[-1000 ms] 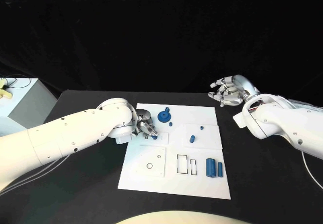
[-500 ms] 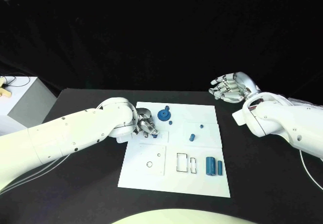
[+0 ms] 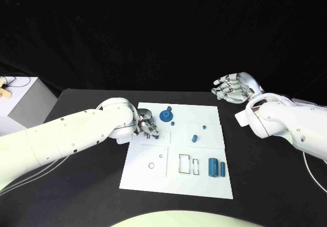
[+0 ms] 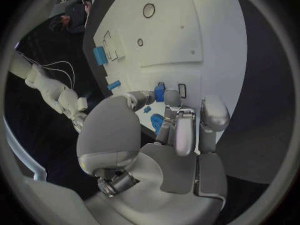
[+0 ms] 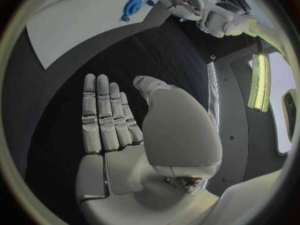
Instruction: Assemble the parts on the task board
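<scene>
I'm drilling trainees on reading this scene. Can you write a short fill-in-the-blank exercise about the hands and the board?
1. The left hand pinches a small ____ part over the task board.
2. The right hand holds ____, its fingers straight.
3. The right hand hovers over the ____ table, off the board.

Missing words: blue; nothing; black
</scene>
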Robot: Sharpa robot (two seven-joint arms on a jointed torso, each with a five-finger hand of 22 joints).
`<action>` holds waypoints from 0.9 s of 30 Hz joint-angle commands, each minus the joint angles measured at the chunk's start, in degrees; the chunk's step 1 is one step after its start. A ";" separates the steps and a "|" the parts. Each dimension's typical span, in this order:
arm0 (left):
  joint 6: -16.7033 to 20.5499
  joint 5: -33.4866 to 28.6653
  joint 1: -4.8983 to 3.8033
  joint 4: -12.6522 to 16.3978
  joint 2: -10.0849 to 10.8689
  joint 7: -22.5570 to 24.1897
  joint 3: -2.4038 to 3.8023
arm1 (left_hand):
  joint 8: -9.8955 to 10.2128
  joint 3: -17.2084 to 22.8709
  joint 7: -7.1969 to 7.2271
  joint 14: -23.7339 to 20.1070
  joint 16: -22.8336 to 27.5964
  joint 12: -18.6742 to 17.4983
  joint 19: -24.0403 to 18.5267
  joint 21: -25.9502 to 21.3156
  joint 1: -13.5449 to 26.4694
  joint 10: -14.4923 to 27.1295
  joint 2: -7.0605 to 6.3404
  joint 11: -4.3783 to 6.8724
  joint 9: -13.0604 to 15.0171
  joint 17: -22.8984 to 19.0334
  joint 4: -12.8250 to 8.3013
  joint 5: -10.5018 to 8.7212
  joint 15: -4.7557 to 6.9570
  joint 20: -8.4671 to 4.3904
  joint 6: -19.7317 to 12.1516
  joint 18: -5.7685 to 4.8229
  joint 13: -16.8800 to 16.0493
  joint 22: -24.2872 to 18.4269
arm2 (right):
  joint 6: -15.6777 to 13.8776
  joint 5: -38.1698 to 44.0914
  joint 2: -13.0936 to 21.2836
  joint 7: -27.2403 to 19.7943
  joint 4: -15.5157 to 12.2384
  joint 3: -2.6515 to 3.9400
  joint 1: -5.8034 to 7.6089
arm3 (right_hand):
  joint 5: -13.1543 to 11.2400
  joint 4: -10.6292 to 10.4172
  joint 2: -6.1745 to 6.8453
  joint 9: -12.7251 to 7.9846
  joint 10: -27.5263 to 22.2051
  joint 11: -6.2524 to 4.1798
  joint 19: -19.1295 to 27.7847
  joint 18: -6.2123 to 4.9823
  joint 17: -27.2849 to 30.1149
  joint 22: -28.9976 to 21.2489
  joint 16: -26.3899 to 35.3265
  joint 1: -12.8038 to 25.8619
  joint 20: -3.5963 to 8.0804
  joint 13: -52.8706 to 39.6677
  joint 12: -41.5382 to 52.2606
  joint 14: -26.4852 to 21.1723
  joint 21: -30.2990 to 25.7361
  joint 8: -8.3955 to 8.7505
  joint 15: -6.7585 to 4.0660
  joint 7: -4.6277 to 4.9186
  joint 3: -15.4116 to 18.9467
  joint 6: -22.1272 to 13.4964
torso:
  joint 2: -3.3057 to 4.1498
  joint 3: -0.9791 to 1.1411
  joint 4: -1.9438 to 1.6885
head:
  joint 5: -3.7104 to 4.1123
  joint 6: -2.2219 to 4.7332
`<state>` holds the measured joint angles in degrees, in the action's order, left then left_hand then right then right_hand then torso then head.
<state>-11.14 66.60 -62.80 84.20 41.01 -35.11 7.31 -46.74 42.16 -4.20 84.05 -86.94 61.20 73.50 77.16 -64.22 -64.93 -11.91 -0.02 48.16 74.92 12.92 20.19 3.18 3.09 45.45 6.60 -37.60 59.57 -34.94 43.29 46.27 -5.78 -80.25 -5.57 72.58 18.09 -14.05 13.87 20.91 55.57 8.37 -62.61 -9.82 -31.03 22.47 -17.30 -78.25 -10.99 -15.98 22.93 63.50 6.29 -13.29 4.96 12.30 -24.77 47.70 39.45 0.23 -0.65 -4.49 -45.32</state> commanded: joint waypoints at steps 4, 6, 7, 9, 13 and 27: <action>-1.19 0.44 0.01 0.24 0.15 -0.08 0.01 | -0.17 12.78 -0.05 3.23 -0.24 0.23 0.43 0.34 0.14 -0.45 0.52 0.15 0.10 8.05 -12.81 0.18 0.27 -0.14 0.46 -0.53 0.08 0.05 | 0.12 -0.31 0.01 -1.11 -0.05 0.01 -0.12 | 0.29 0.43 0.15 -0.09 0.42 0.12 -0.28 -0.66 0.19 -0.31 0.42 0.63 -0.05 0.29 -0.20 0.44 -0.42 -0.24 0.03 0.33 0.06 -0.43 | 0.01 -0.03 -0.03 | -0.15 -0.18; -1.22 0.44 0.02 0.28 0.16 -0.07 0.01 | -0.17 12.78 -0.05 3.23 -0.24 0.23 0.43 0.34 0.14 -0.45 0.52 0.15 0.10 8.05 -12.81 0.18 0.27 -0.14 0.46 -0.53 0.08 0.05 | 0.07 -0.31 0.04 -1.10 -0.07 0.01 -0.14 | 0.30 0.43 0.15 -0.09 0.46 0.11 -0.35 -0.67 0.25 -0.44 0.52 0.71 -0.06 0.41 -0.20 0.53 -0.47 -0.27 0.03 0.32 0.09 -0.42 | 0.03 -0.06 -0.09 | -0.12 -0.25; -1.24 0.43 0.02 0.30 0.16 -0.06 0.01 | -0.17 12.78 -0.05 3.23 -0.24 0.23 0.43 0.34 0.14 -0.45 0.52 0.15 0.10 8.05 -12.81 0.18 0.27 -0.14 0.46 -0.53 0.08 0.05 | 0.05 -0.32 0.05 -1.10 -0.08 0.01 -0.15 | 0.31 0.44 0.16 -0.10 0.46 0.11 -0.37 -0.67 0.28 -0.50 0.58 0.74 -0.06 0.47 -0.21 0.55 -0.50 -0.27 0.03 0.32 0.10 -0.42 | 0.03 -0.07 -0.09 | -0.12 -0.26; -1.28 0.42 0.02 0.35 0.16 -0.04 0.01 | -0.17 12.78 -0.05 3.23 -0.24 0.23 0.43 0.34 0.14 -0.45 0.52 0.15 0.10 8.05 -12.81 0.18 0.27 -0.14 0.46 -0.53 0.08 0.05 | 0.05 -0.32 0.05 -1.09 -0.11 0.01 -0.16 | 0.31 0.45 0.18 -0.10 0.46 0.12 -0.38 -0.66 0.31 -0.56 0.63 0.76 -0.06 0.53 -0.22 0.57 -0.53 -0.27 0.03 0.33 0.12 -0.43 | 0.04 -0.06 -0.09 | -0.12 -0.37; -1.30 0.38 0.02 0.37 0.11 0.00 0.01 | -0.16 12.87 -0.03 3.23 -0.24 0.11 0.47 0.37 0.17 -0.40 0.50 0.17 0.11 8.05 -12.85 0.21 0.30 -0.16 0.51 -0.54 0.27 0.10 | 0.10 -0.33 0.00 -1.06 -0.10 0.01 -0.18 | 0.32 0.46 0.19 -0.11 0.45 0.12 -0.40 -0.66 0.36 -0.64 0.70 0.79 -0.07 0.60 -0.23 0.59 -0.58 -0.27 0.04 0.33 0.13 -0.45 | 0.04 0.00 -0.05 | -0.22 -0.39; -1.74 0.27 0.01 0.32 -0.16 0.24 0.02 | -0.14 12.95 -0.01 3.26 -0.26 0.03 0.46 0.38 0.23 -0.38 0.48 0.18 0.11 8.10 -12.87 0.22 0.32 -0.18 0.55 -0.54 0.38 0.08 | 0.49 -0.33 -0.12 -0.83 0.03 0.01 -0.28 | 0.34 0.54 0.20 -0.16 0.39 0.17 -0.45 -0.65 0.57 -1.05 1.10 0.90 -0.11 0.98 -0.29 0.65 -0.80 -0.26 0.09 0.38 0.19 -0.58 | -0.01 0.10 0.08 | -0.34 -0.53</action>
<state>-11.73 66.70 -62.79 84.43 40.99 -35.08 7.32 -46.57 42.16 -4.15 84.04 -86.94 61.20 73.71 77.16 -64.21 -65.24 -11.93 0.10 48.21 74.91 12.92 20.17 3.17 2.88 45.51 6.60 -37.27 59.61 -34.91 42.91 46.20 -5.97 -80.24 -5.58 72.33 18.09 -13.89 14.10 20.80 55.57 8.37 -62.61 -9.79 -30.56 21.47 -16.33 -78.03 -10.98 -15.05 22.93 63.76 5.86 -13.29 5.10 12.08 -24.59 47.48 39.46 0.30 -0.62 -4.83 -45.83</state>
